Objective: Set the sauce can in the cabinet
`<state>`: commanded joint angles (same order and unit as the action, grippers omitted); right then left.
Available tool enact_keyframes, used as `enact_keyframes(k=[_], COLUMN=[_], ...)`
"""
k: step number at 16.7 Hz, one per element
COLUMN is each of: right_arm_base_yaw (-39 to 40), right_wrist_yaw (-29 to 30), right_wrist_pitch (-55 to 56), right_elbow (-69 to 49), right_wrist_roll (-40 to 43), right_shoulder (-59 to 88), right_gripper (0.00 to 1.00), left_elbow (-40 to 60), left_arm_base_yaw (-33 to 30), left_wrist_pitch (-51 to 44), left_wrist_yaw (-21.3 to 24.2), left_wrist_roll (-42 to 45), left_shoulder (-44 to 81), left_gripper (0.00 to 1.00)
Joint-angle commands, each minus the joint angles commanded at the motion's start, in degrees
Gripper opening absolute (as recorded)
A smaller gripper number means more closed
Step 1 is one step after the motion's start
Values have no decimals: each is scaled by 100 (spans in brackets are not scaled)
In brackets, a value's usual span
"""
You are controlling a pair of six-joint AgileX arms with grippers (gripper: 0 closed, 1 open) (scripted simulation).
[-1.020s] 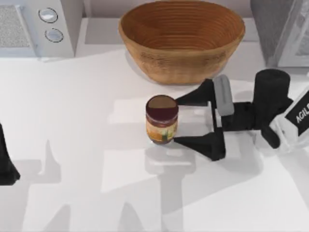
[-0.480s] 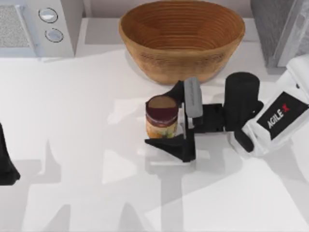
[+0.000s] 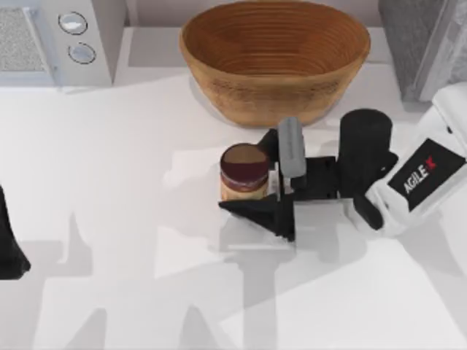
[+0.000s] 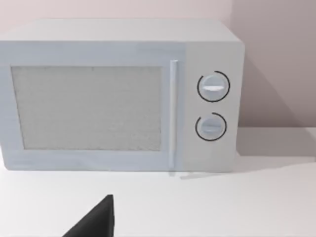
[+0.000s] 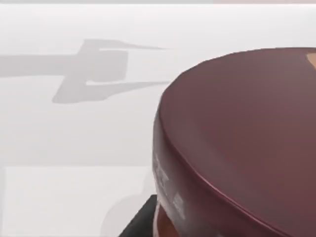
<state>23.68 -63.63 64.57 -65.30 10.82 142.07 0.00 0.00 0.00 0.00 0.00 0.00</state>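
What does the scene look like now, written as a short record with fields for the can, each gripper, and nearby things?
sauce can: upright on the white table, in front of the wicker bowl
right gripper: at the can, one finger on each side, closed on it
left gripper: parked at the table's left edge
microwave: back left, door shut
cabinet: back right corner
can status: not yet in the cabinet

The top view looks down at a slant on the counter (image 3: pixel 109 219). The left wrist view faces the microwave (image 4: pixel 118 94); the right wrist view sits hard against the sauce can (image 5: pixel 237 143).
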Motion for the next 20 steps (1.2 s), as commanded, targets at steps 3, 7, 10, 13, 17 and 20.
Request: enact_keyframes(k=[3,7,10,13,17,20], right_arm_base_yaw=[0,0,0,0,-15,10], right_wrist_yaw=[0,0,0,0,-2,-20], right_wrist_pitch=[0,0,0,0,-16,-416], right_elbow=[0,0,0,0,-1,-23], right_wrist_roll=[0,0,0,0,-4,9], right_shoulder=[0,0,0,0,-22,-424], right_gripper=[32,2,0,0,0,0], left_elbow=[0,0,0,0,0,0], left_arm_base_yaw=[0,0,0,0,0,0], left_wrist_pitch=[0,0,0,0,0,0], left_wrist_yaw=[0,0,0,0,0,0], left_wrist_roll=[0,0,0,0,0,0], left_shoulder=[0,0,0,0,0,0], left_gripper=[100,100,100,100,100,100])
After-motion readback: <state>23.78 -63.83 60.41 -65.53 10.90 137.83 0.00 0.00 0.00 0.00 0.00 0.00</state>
